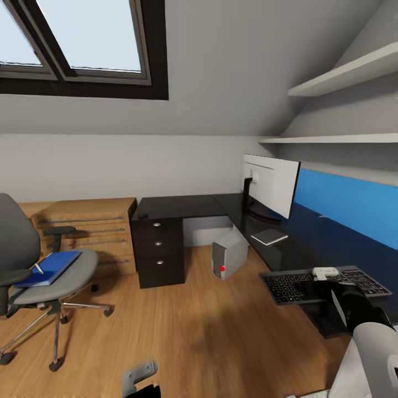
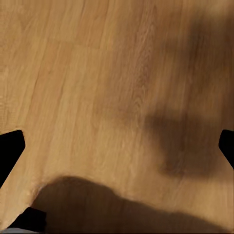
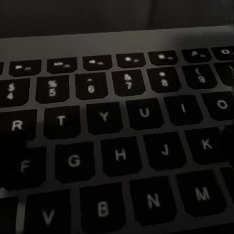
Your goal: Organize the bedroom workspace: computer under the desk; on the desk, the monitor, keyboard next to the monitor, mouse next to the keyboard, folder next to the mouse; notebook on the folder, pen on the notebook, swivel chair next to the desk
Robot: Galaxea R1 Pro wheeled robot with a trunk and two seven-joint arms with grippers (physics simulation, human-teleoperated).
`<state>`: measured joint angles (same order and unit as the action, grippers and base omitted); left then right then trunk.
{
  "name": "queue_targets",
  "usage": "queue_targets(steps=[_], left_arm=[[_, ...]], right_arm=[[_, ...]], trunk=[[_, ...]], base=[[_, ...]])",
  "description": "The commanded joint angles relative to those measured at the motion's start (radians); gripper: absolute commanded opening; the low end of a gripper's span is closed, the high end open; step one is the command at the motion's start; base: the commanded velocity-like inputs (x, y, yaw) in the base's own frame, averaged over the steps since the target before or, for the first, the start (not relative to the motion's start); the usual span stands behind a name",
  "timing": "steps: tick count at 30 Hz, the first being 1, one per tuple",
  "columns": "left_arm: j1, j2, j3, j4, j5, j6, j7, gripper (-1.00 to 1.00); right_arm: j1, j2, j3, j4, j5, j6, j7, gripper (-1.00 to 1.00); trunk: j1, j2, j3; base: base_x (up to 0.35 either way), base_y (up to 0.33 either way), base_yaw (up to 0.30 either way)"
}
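Observation:
The black keyboard (image 1: 326, 284) lies at the near end of the black desk (image 1: 182, 206), partly over its edge. My right gripper (image 1: 319, 290) hovers low over the keys (image 3: 117, 156); its fingers are too dark to read. The monitor (image 1: 272, 185) stands on the desk with a grey notebook (image 1: 269, 236) in front of it. Beneath the desk, the grey computer (image 1: 229, 254) stands on the floor. At the left, a swivel chair (image 1: 52, 279) holds the blue folder (image 1: 50, 267) and a pen (image 1: 37, 268). My left gripper (image 2: 117, 146) hangs open over bare floor.
A dark drawer unit (image 1: 160, 251) stands under the desk's left end, beside a wooden dresser (image 1: 88, 229). White shelves (image 1: 342, 74) and a blue panel (image 1: 348, 204) line the right wall. Wooden floor (image 1: 182, 331) stretches between chair and desk.

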<state>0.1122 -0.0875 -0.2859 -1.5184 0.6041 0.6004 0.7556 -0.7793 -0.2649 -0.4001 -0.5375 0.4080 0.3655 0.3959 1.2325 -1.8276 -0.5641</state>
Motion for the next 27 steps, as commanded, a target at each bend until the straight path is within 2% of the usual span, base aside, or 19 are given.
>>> queue_targets(steps=[1,8,27], left_arm=[[0.0,0.0,-0.001,0.004,0.008,0.001,0.008,1.0],[0.0,0.0,-0.001,0.008,0.007,0.001,0.008,1.0],[0.0,0.0,0.0,0.008,0.006,0.001,0.008,1.0]], right_arm=[[0.0,0.001,-0.004,0.059,0.026,0.001,0.008,1.0],[0.0,0.002,-0.003,0.059,0.026,0.001,0.007,1.0],[0.0,0.004,-0.004,0.06,0.025,0.001,0.01,1.0]], trunk=[[0.0,0.0,-0.001],[0.0,0.0,-0.001],[0.0,0.0,-0.001]], base=[[-0.269,-0.206,0.0],[-0.216,-0.199,0.0],[-0.01,-0.011,0.0]])
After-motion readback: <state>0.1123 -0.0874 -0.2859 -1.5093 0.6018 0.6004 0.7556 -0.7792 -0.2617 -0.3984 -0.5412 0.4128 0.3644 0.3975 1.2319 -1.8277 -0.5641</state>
